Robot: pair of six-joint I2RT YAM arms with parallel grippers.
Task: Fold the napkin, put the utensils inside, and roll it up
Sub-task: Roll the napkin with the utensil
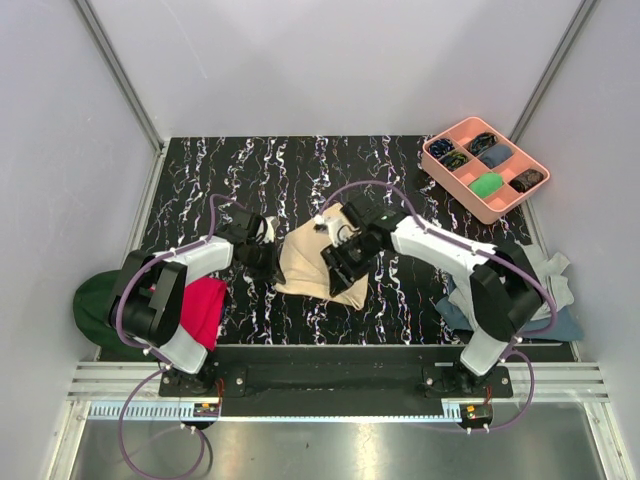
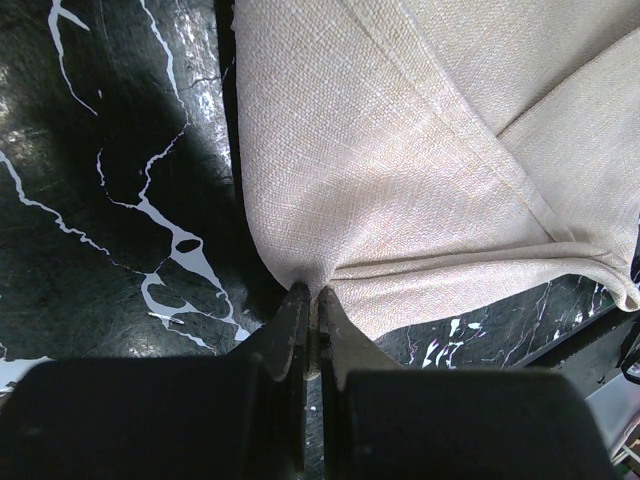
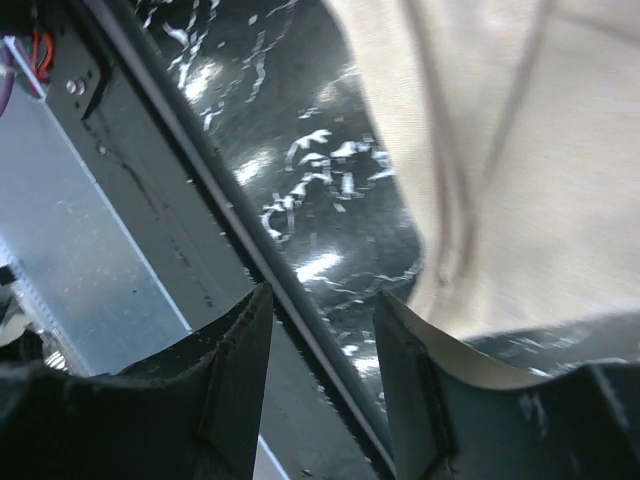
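**Q:** On the black marbled table (image 1: 300, 165), what does each end effector do?

**A:** The left end effector (image 2: 308, 325) is pressed together on a corner of the napkin (image 2: 400, 150). The right end effector (image 3: 322, 340) is spread and empty, just beside the cloth's edge.

**Q:** Which step is this?

**A:** Folding, judged unfinished. The napkin lies mid-table, creased. The next move calls for flattening the fold. The utensils are not in view.

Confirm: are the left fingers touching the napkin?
Touching. Left wrist view shows the left fingers pinched shut on the napkin at its near corner.
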